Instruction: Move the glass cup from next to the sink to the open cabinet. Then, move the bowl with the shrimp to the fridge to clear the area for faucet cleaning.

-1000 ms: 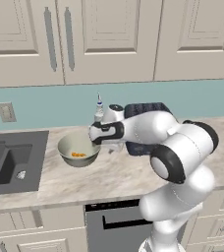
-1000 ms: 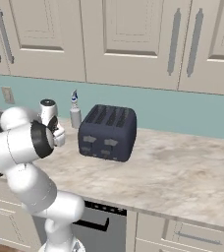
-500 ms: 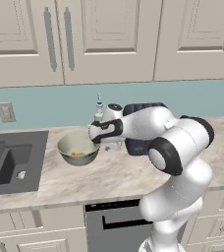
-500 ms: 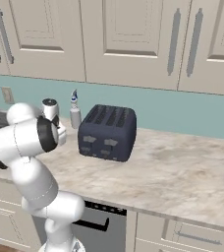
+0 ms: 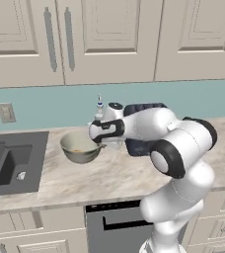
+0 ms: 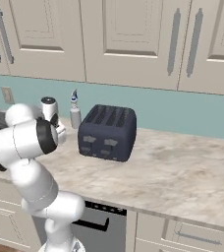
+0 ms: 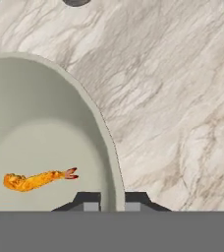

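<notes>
The bowl point(image 5: 80, 147) with the shrimp is tilting up from the marble counter just right of the dark sink point(image 5: 6, 160). It is round, cream inside and olive-grey outside. In the hand view one orange shrimp point(image 7: 35, 179) lies on the bowl's point(image 7: 35, 123) floor. My gripper point(image 5: 102, 142) reaches down at the bowl's right rim. Its fingertips point(image 7: 87, 203) stand close on either side of the rim, one inside and one outside, so the gripper point(image 7: 110, 203) is shut on it. The glass cup, the open cabinet, the fridge and the faucet are out of view.
A dark blue toaster point(image 6: 106, 132) stands on the counter right of the bowl, partly behind my arm in the left base view. A slim spray bottle point(image 6: 75, 112) stands by the teal backsplash. Panelled wall cabinets point(image 5: 99, 39) hang above. Bare marble point(image 6: 182, 172) stretches to the right.
The gripper has closed from wide open onto the bowl's right rim. The arm has risen slightly at the bowl; the bowl has begun to lift and tilt.
</notes>
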